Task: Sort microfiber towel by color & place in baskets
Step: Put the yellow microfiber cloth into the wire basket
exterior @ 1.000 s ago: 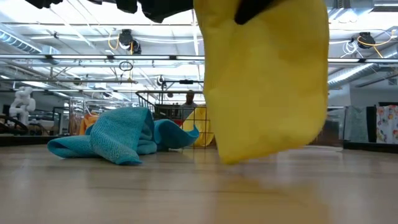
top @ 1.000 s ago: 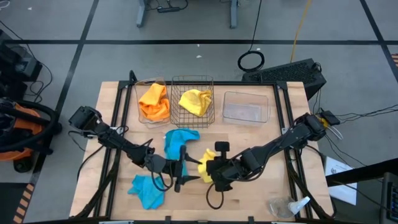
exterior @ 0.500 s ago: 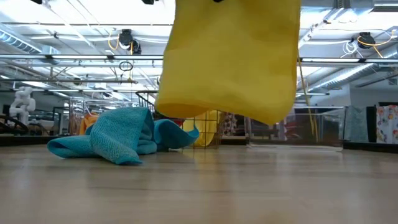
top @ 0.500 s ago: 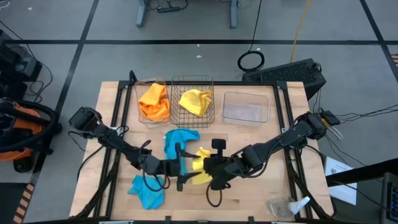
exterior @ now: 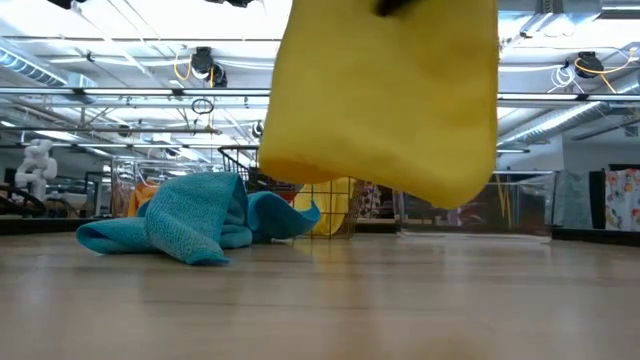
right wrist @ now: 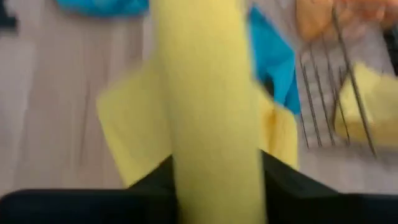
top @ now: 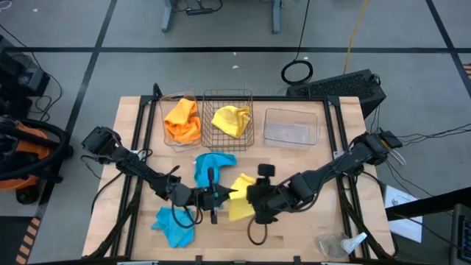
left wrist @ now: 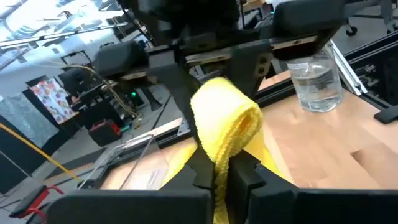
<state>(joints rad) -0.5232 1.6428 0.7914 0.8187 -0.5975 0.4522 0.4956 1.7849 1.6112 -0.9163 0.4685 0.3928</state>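
Yellow towel (top: pixel 240 199) held up off the table (top: pixel 309 221) near the front centre, between both grippers; low view shows it hanging clear of the wood (exterior: pixel 380 100). Left gripper (top: pixel 218 196) pinches it from the left side, fingers (left wrist: pixel 245 177) pressed onto the folded cloth (left wrist: pixel 227 124). Right gripper (top: pixel 254 200) is at the opposite end, the cloth (right wrist: pixel 208 106) draped over and between its fingers, which are opening.

Two blue towels on the table: one crumpled just behind the grippers (top: pixel 212 165), also seen in low view (exterior: pixel 190 220), the other at the front left (top: pixel 174 224), beside the left arm.

Three baskets in a row along the back edge. Left clear tub (top: pixel 163 118) holds an orange towel (top: pixel 182 120). Middle wire-mesh basket (top: pixel 207 136) holds another yellow towel (top: pixel 231 120). Right clear tub (top: pixel 291 126) has no towel in it.

Clear plastic cup (top: pixel 333 245) lies at the front right corner of the table, well apart from the towels; left wrist view shows it too (left wrist: pixel 318 81).
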